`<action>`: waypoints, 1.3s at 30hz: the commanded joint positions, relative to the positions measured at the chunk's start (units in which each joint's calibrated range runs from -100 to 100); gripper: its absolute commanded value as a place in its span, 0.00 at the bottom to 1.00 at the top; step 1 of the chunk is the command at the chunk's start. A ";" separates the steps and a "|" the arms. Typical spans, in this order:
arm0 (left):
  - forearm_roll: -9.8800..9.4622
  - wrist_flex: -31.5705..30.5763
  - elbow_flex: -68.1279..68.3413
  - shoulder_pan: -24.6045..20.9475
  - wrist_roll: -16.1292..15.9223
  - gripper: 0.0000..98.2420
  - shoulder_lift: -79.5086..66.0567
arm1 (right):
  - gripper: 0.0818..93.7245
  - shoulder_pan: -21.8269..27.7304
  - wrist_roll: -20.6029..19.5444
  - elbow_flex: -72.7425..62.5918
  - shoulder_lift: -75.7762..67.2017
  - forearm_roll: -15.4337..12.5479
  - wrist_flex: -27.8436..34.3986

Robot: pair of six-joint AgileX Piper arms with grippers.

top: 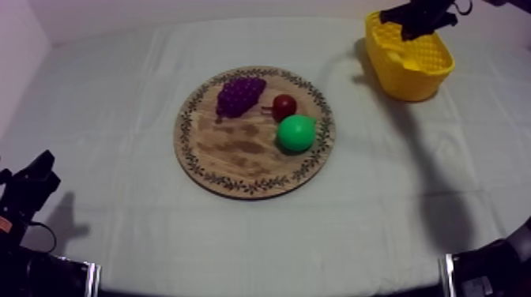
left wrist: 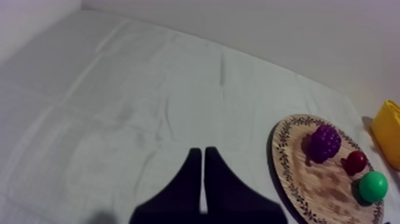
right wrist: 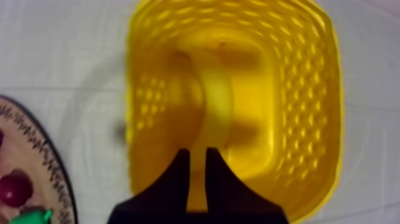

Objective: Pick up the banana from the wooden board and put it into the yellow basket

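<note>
The banana (right wrist: 217, 101) lay inside the yellow basket (top: 427, 75), which stood at the far right corner of the tabletop (top: 118, 118); the right gripper (right wrist: 197, 152) hung just above the basket, its fingers drawn together into a narrow wedge with nothing between them; the left gripper (left wrist: 202, 150) sat low at the near left corner, fingers likewise together and empty; the wooden board (top: 237, 150), at the tabletop's middle, carried the grapes (top: 239, 95), small red fruit (top: 284, 106) and pear (top: 296, 133) toward its far and right rim.
</note>
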 commanded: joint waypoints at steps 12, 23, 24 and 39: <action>-0.02 0.00 0.03 0.00 0.03 0.00 -0.03 | 0.08 -6.11 0.91 14.45 -19.56 -2.08 -1.08; -0.02 0.00 0.03 0.00 0.01 0.00 -0.03 | 0.09 0.28 8.15 31.26 -44.93 -8.17 -6.01; -0.02 0.00 0.03 0.00 0.02 0.00 -0.03 | 0.09 1.01 8.47 33.78 -47.38 -8.37 -7.30; -0.02 0.00 0.03 0.00 -0.01 0.00 -0.03 | 0.01 9.43 14.36 77.35 -85.24 -14.68 -25.80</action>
